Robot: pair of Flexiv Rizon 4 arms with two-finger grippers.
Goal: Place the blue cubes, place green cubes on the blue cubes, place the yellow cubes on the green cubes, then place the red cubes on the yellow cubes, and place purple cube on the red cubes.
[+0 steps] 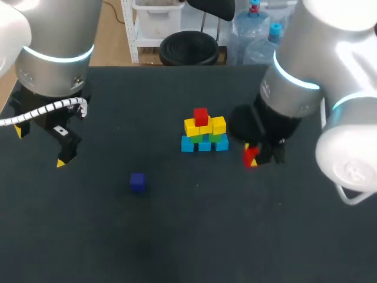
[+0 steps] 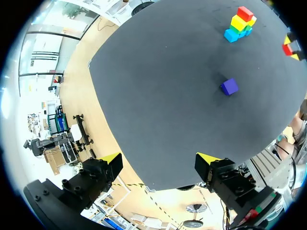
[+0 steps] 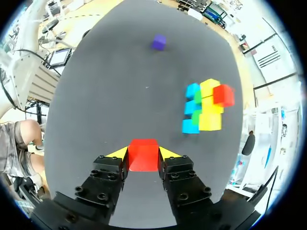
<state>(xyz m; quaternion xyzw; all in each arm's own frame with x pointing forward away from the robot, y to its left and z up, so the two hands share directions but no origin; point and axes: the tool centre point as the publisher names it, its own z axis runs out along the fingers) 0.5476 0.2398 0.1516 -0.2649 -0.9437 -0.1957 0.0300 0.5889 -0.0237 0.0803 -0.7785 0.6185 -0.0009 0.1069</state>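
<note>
**Second red cube in grip beside the stack**

Head view: the right hand (image 1: 252,157) is closed on the held red cube (image 1: 251,154), raised over the desk (image 1: 177,247) and just right of the stack (image 1: 204,134). The stack runs blue, green, yellow, with the top red cube (image 1: 201,116) seated left of centre. The purple cube (image 1: 137,181) lies well apart.

Left wrist view: the left hand (image 2: 160,160) is open and empty, far from the stack.

Right wrist view: both fingers press the held red cube's sides.

Risk: a low approach could knock the top red cube. An off-centre release on the yellow tier could tip the held red cube off.
</note>
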